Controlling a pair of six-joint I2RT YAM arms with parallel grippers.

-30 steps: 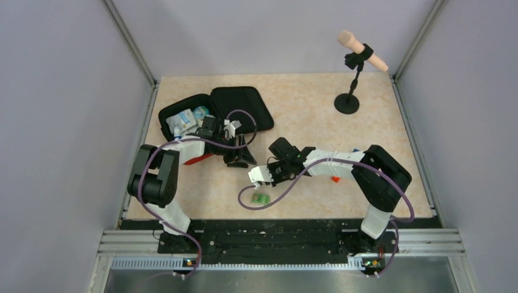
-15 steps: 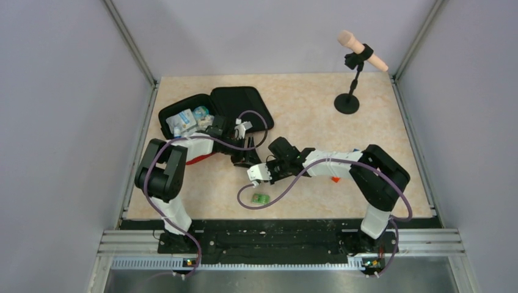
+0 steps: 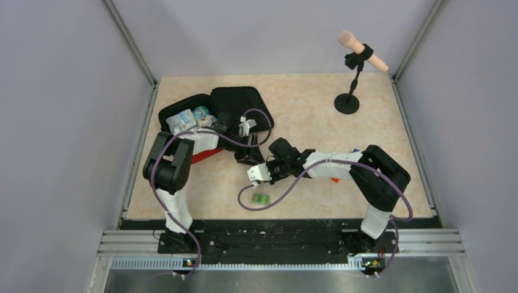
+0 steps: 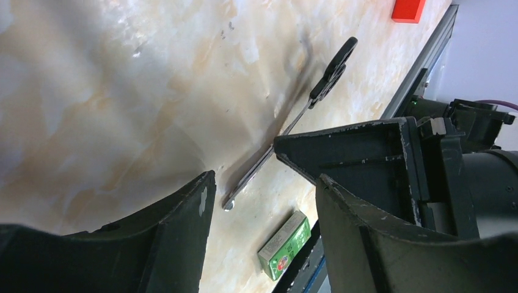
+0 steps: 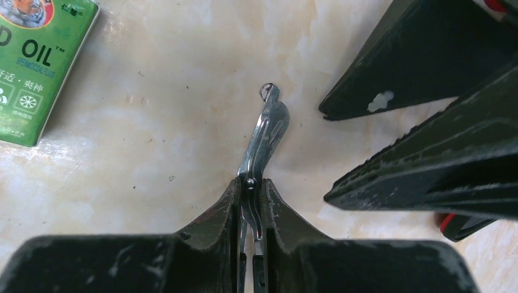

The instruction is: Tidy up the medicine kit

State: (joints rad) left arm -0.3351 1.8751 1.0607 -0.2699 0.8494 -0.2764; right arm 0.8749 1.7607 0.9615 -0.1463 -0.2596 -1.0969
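Note:
The red medicine kit (image 3: 241, 101) lies open at the table's back left, black lining up, with several supplies (image 3: 186, 119) in its left half. My right gripper (image 5: 250, 182) is shut on metal scissors (image 5: 267, 125) at their pivot, and the blades stick out ahead just above the table. The right gripper also shows in the top view (image 3: 264, 172). My left gripper (image 4: 264, 178) is open and empty, its fingers (image 5: 427, 67) just behind the blades and not touching them. The scissors (image 4: 287, 122) with black handles show in the left wrist view too. The left gripper (image 3: 250, 157) sits just in front of the kit.
A green oil box (image 3: 261, 199) lies near the front edge, in front of the scissors' tip (image 5: 36, 61). A small red block (image 3: 335, 179) lies under my right forearm. A microphone on a black stand (image 3: 347, 102) is at the back right.
My left arm has swung right, bringing its open gripper closer to the right gripper and the scissors. The right gripper has hardly moved and stays shut on the scissors.

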